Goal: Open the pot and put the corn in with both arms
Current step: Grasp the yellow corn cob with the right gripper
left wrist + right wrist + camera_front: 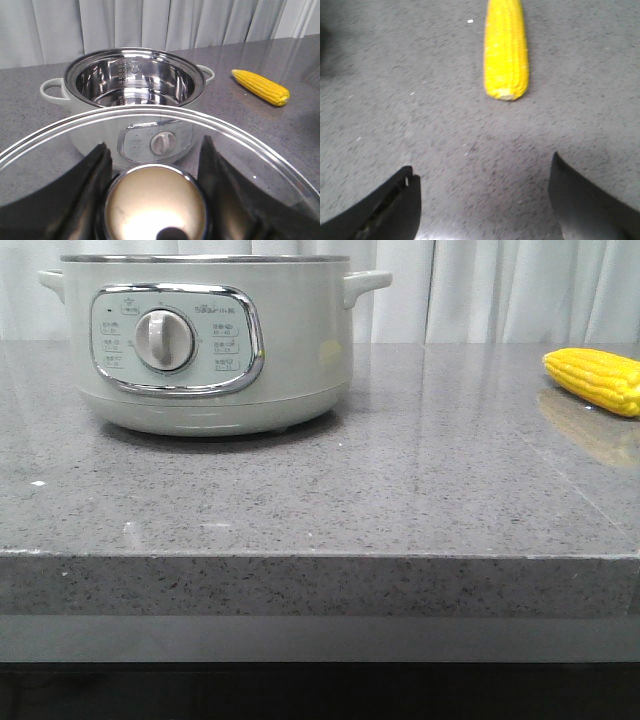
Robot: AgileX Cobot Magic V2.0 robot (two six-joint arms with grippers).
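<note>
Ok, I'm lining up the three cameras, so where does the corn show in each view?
Front view: corn at the right edge, lying on the grey counter, well right of the pot.
Left wrist view: upper right, beyond the glass lid held in the left claw.
Right wrist view: top centre, ahead of the open right claw.
Shared landmark: the speckled grey counter.

Pot (205,345) panel labels illegible
</note>
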